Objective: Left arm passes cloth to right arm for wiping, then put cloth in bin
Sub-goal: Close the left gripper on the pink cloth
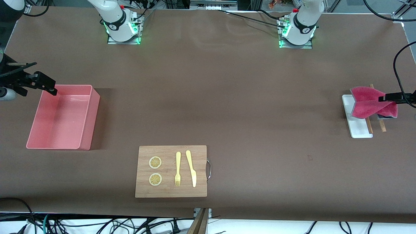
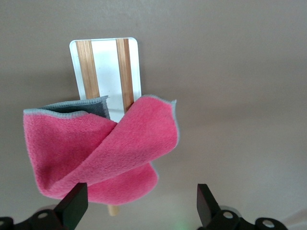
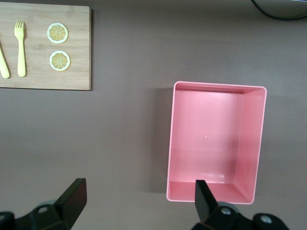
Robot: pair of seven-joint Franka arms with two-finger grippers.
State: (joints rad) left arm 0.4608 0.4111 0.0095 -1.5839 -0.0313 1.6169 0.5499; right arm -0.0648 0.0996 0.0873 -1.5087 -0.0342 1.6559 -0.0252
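Left wrist view: the left gripper (image 2: 139, 203) hangs with its fingers spread wide well above the cloth (image 2: 96, 148).

The cloth lies crumpled under that gripper, draped over a white tray (image 1: 357, 118) and two wooden sticks (image 2: 88, 69) at the left arm's end of the table. The right gripper (image 3: 136, 203), also spread wide and holding nothing, hovers over the edge of the bin (image 1: 63, 117). Near the front camera sits a wooden board (image 1: 171, 171).

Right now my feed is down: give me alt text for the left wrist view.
The open left gripper hangs above the crumpled cloth, which lies on a white tray with two wooden sticks, on the brown table.
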